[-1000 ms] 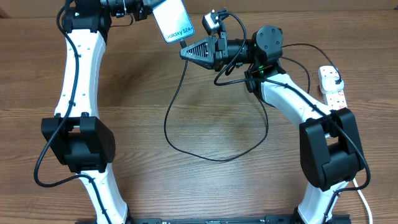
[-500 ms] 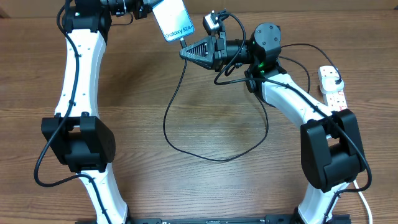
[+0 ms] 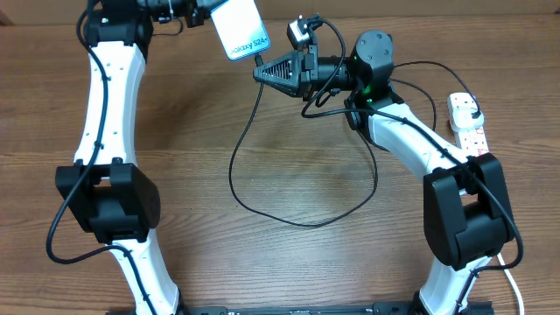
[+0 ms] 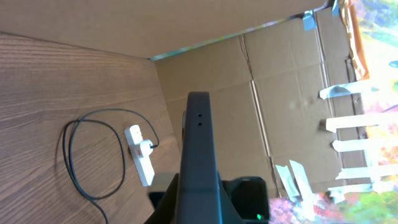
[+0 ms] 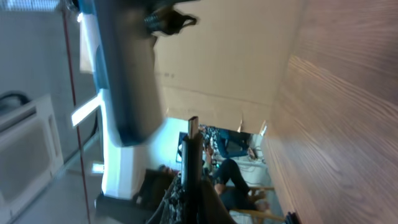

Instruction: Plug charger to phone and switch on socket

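Observation:
My left gripper [image 3: 206,10] is shut on the phone [image 3: 238,28] and holds it raised at the back of the table, screen up. The left wrist view shows the phone edge-on [image 4: 199,149]. My right gripper [image 3: 262,72] is shut on the charger's connector end [image 5: 193,127], just below the phone's lower edge. In the right wrist view the tip stands apart from the phone [image 5: 124,74]. The black cable [image 3: 306,224] loops over the table to a black plug [image 3: 473,108] in the white socket [image 3: 468,122] at the right edge. The socket also shows in the left wrist view [image 4: 140,158].
The wooden table [image 3: 289,140] lies under the cable loop. A cardboard wall [image 4: 280,93] stands behind the table. The socket's white cord [image 3: 512,280] runs off at the front right beside the right arm's base.
The left gripper has shifted the phone slightly up and to the left. The right gripper and the cable have hardly moved.

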{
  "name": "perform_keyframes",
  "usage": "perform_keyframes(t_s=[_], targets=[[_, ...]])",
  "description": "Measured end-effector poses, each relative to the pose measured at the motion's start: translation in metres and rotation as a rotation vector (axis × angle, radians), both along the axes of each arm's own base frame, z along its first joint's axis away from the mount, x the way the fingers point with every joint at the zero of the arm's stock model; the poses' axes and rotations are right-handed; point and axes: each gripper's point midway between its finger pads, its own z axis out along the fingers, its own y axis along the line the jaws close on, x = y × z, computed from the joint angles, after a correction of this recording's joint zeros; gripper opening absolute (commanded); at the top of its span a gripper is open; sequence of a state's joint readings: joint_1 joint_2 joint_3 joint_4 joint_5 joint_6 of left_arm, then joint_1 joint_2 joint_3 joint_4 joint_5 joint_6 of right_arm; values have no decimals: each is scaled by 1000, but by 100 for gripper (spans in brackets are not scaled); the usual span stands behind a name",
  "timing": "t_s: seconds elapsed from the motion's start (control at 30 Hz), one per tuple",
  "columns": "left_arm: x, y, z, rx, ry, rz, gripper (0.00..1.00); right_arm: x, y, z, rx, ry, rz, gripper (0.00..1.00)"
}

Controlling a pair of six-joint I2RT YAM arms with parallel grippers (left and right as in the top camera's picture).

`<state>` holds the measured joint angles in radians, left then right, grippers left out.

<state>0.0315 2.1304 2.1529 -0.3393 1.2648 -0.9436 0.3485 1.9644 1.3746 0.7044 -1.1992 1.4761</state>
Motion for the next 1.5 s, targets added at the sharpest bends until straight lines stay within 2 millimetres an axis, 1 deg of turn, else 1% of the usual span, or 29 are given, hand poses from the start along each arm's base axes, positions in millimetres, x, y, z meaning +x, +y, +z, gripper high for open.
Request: perform_keyframes(t_s=[0.07,0.13,0.23,0.33,0.4,0.47,0.57,0.63,0.7,0.8,0.9,1.0,1.07,1.1,1.23,1.3,1.33,1.37,1.4,1.5], targets=[[1,9,0,-5,5,9,4,2,0,-9,-23,38,-7,4],[3,22,1,-9,9,25,4,4,1,-19,-47,67,-15,4],[5,40,2,-15,13,48,4,6,0,-42,-110,154,-34,4],[6,55,2,-21,18,66,4,6,-3,-76,-208,268,-68,4],[6,59,3,-23,18,68,4,3,-11,-108,-317,374,-117,4],[5,58,3,-26,20,62,4,-6,-24,-147,-468,484,-183,4],[3,55,3,-27,20,53,4,-25,-57,-199,-731,613,-287,4],[3,52,3,-27,20,46,4,-34,-78,-221,-877,634,-344,4],[3,52,3,-27,20,47,4,-40,-98,-236,-1001,637,-391,4],[3,52,3,-27,20,46,4,-48,-123,-249,-1145,634,-437,4],[3,52,3,-27,22,46,4,-48,-139,-256,-1238,596,-474,4],[2,50,3,-27,22,42,4,-49,-147,-264,-1294,561,-495,4],[2,49,3,-27,22,41,4,-57,-149,-274,-1328,550,-489,4],[2,49,3,-27,21,40,4,-62,-150,-280,-1348,550,-482,6],[2,45,3,-27,22,33,4,-78,-150,-292,-1387,557,-461,29],[1,42,3,-26,21,28,4,-77,-149,-291,-1385,543,-466,41],[1,42,3,-26,21,27,4,-76,-149,-290,-1382,542,-471,45],[1,42,3,-27,22,27,4,-76,-149,-290,-1384,539,-471,53],[1,42,3,-27,22,27,4,-75,-149,-290,-1381,545,-478,55],[1,42,3,-27,22,27,4,-75,-149,-289,-1382,540,-482,56]])
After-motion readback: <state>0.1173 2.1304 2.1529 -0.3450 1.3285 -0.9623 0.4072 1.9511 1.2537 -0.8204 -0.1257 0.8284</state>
